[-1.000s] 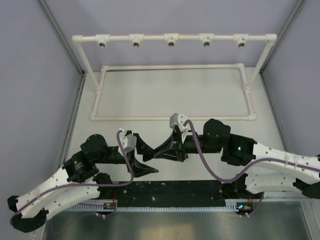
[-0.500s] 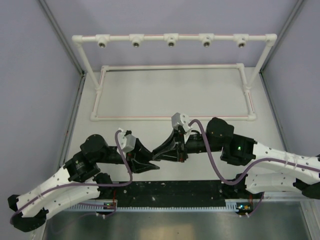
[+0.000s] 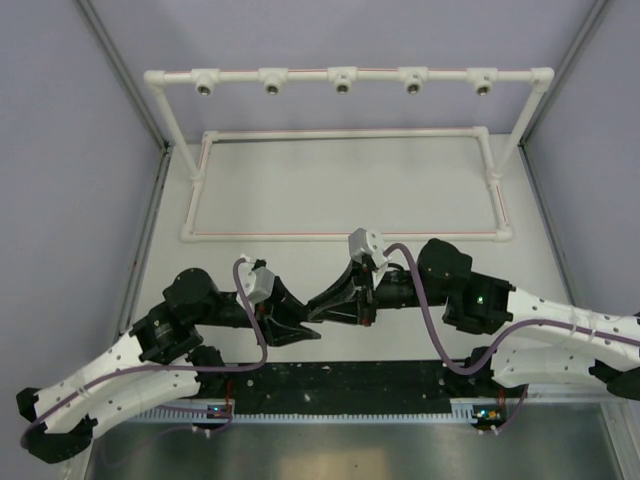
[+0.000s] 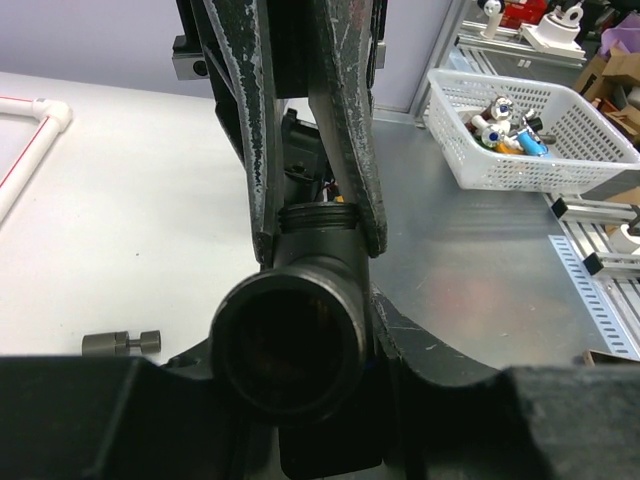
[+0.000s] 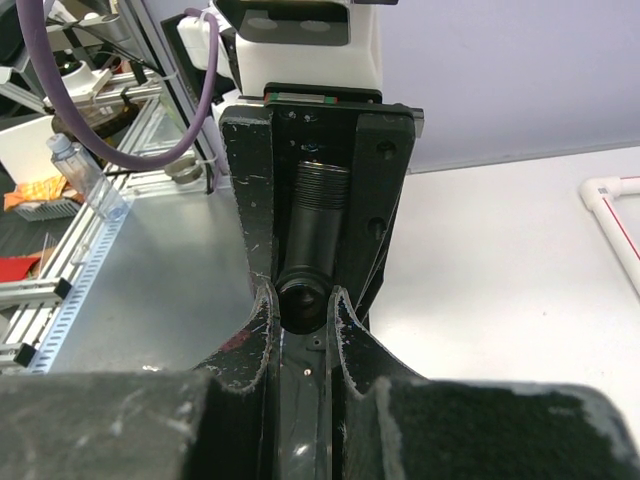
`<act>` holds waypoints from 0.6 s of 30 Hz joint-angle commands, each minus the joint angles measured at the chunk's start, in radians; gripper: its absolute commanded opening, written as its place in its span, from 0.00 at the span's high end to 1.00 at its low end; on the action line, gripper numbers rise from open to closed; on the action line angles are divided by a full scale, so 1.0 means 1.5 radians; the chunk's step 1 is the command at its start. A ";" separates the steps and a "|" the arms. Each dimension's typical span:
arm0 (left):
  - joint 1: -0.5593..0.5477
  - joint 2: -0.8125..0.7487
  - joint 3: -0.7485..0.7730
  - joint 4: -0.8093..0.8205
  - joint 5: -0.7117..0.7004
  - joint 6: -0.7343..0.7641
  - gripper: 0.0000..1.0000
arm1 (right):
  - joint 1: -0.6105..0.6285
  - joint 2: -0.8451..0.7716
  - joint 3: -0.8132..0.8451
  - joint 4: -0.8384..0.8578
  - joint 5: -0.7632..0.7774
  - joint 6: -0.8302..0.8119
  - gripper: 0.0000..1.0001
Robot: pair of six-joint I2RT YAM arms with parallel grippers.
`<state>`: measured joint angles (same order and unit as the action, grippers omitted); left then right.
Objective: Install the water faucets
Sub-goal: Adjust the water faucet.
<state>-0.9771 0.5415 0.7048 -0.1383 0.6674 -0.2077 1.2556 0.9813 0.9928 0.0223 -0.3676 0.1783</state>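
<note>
Lower centre, the left gripper (image 3: 300, 328) and right gripper (image 3: 322, 306) meet tip to tip. Both are clamped on one black faucet (image 4: 290, 340).

- The white table (image 3: 340, 190) fills the middle of the scene, between the side walls.
- A white pipe frame (image 3: 345, 236) stands on the far half. Its rectangular base lies flat on the table, with one corner (image 4: 30, 120) showing in the left wrist view.
- A small dark piece (image 4: 122, 342), narrow in the middle, lies on its side on bare white table. It is too small to tell what it is.
- A black strip (image 3: 340, 378) runs left to right along the near edge.
- Beyond the white top is a bare metal bench (image 4: 480, 270). A white mesh basket (image 4: 500, 165) of small parts seems to sit on it.
</note>
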 commanded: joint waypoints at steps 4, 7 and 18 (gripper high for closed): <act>0.000 0.000 0.019 -0.005 -0.036 0.038 0.62 | 0.003 -0.030 0.002 0.026 -0.009 0.013 1.00; 0.000 -0.003 0.023 -0.014 -0.054 0.046 0.62 | 0.003 -0.030 0.001 0.022 0.003 0.021 1.00; 0.000 -0.014 0.027 -0.030 -0.116 0.064 0.61 | 0.004 -0.036 -0.020 0.036 0.029 0.048 1.00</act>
<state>-0.9783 0.5385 0.7071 -0.2031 0.5690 -0.1310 1.2533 0.9691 0.9684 0.0055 -0.3050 0.2066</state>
